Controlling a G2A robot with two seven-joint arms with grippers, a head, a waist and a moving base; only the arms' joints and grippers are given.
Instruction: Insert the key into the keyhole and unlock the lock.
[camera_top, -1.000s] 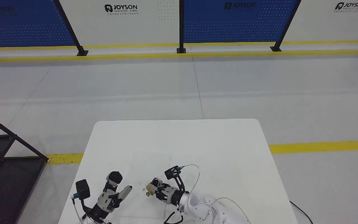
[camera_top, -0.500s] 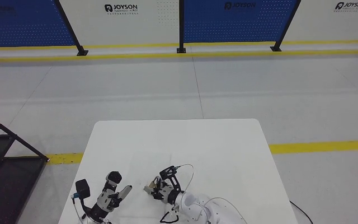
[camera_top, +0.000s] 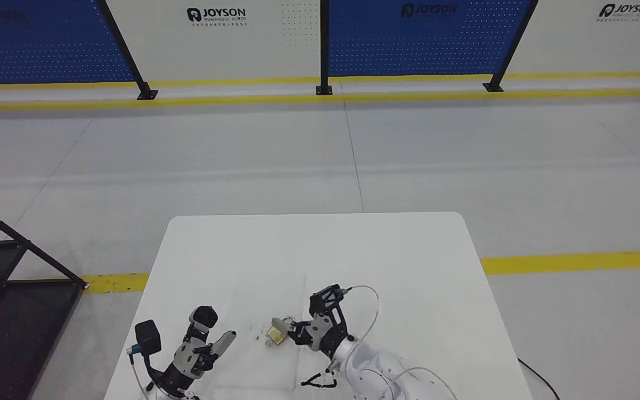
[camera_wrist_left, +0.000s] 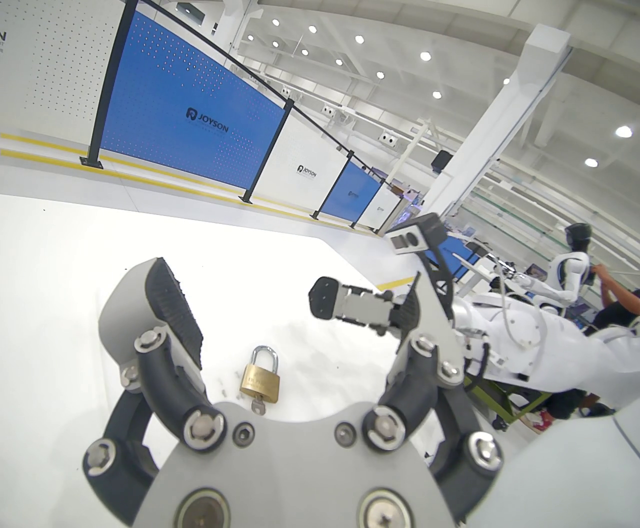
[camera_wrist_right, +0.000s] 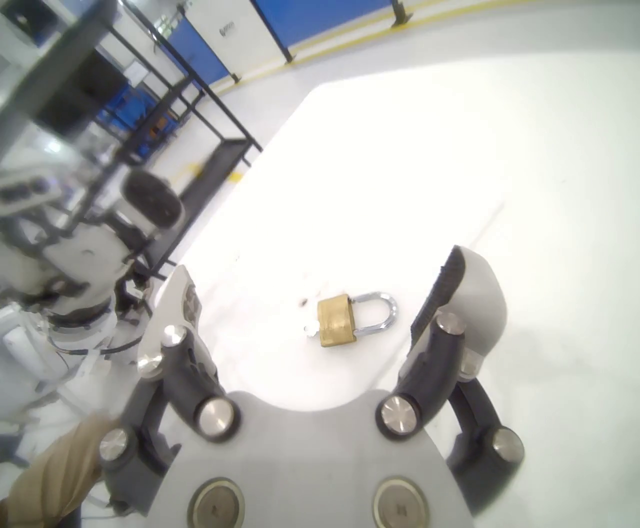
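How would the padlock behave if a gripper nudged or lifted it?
The padlock lies flat on the smooth table, so it would probably slide rather than roll. Its brass-looking body suggests rigid and heavy for its size. The polished shackle may be slippery.

The lock (camera_top: 276, 331) lies flat on the counter (camera_top: 400, 270) near its front edge (the key (camera_wrist_left: 257, 404) sits at its base), between the left gripper (camera_top: 224, 341), near on its left, and the right gripper (camera_top: 292, 330), just beside it on its right.
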